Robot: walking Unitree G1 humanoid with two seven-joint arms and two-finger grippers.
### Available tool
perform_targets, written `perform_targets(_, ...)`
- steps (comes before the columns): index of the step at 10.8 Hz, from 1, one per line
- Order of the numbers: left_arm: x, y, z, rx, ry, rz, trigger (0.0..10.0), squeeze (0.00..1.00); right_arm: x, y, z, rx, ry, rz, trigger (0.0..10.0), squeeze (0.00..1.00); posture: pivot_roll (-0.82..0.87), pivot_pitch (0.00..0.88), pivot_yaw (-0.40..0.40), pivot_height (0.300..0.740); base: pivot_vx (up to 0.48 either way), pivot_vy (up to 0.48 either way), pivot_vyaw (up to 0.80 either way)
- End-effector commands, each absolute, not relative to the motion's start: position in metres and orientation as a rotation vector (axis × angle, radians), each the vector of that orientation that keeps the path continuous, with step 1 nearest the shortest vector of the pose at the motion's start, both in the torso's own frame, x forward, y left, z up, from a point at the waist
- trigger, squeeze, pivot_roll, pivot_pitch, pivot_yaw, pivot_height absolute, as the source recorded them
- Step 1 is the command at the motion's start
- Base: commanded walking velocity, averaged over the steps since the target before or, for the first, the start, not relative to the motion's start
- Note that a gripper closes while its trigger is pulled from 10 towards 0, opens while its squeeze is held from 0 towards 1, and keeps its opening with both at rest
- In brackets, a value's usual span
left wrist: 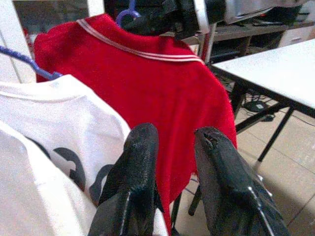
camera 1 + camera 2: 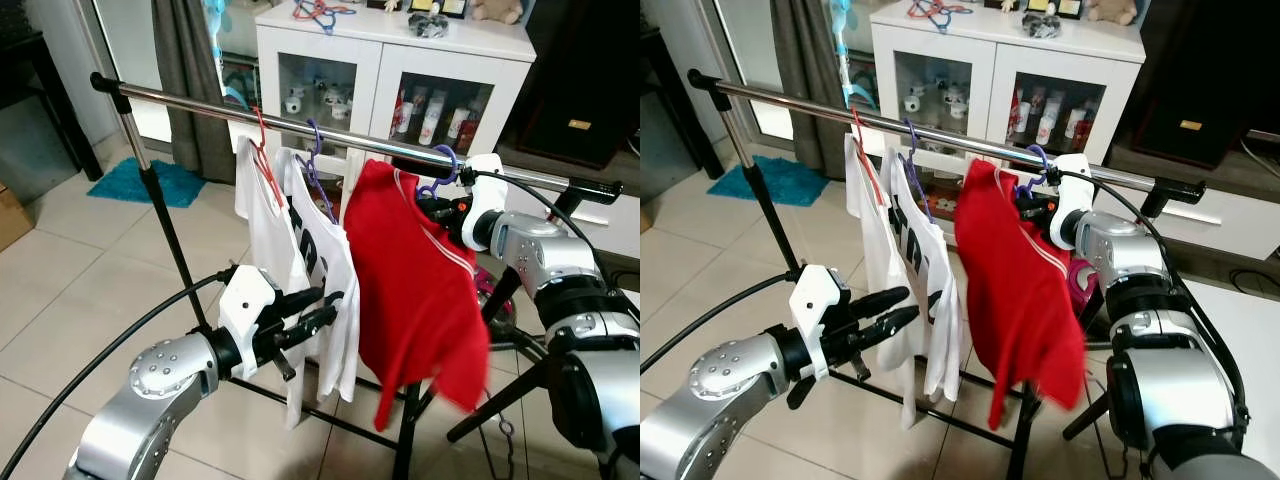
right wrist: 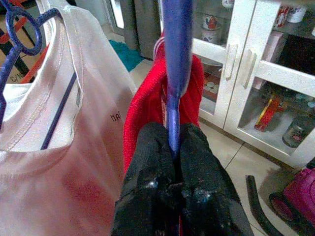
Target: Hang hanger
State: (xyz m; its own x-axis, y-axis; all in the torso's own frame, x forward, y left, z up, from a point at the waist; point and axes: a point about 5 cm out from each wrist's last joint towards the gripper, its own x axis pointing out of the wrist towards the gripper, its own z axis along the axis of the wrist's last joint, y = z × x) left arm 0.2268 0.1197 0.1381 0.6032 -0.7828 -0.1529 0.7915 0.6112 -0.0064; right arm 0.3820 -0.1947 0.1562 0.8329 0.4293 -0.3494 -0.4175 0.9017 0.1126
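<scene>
Right gripper (image 2: 438, 208) at center-right of the head view, fingers (image 3: 147, 162) clenched on the neck of the purple hanger (image 3: 174, 64) w/ red shirt (image 2: 415, 290); hanger hook sits at the metal rail (image 2: 300, 118), whether it rests on it can't tell. Left gripper (image 2: 325, 308) lower center, fingers (image 1: 135, 177) parted, holding nothing, just in front of the white shirts (image 2: 300, 250) hanging on the rail at center. White cabinet (image 2: 400, 60) at top center behind the rack.
</scene>
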Motion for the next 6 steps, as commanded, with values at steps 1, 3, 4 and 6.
perform_targets(1, 0.23, 0.121, 0.139, 0.078, 0.136, -0.88, 10.0, 0.0, 0.38, -0.199, 0.16, 0.081, 0.346, 0.442, 0.0, 0.0, 0.09, 0.0, -0.028, 0.74, 0.0, 0.0, 0.0)
perform_targets(3, 0.235, 0.121, 0.14, 0.072, 0.113, -0.836, 10.0, 0.0, 0.374, -0.202, 0.166, 0.086, 0.309, 0.439, 0.0, 0.0, 0.09, 0.0, -0.028, 0.74, 0.0, 0.0, 0.0)
perform_targets(4, 0.236, 0.122, 0.14, 0.073, 0.104, -0.814, 10.0, 0.0, 0.369, -0.204, 0.168, 0.09, 0.303, 0.432, 0.0, 0.0, 0.08, 0.0, -0.026, 0.74, 0.0, 0.0, 0.0)
perform_targets(6, 0.24, 0.121, 0.139, 0.071, 0.102, -0.787, 10.0, 0.0, 0.36, -0.203, 0.181, 0.107, 0.233, 0.426, 0.0, 0.0, 0.06, 0.0, -0.029, 0.74, 0.0, 0.0, 0.0)
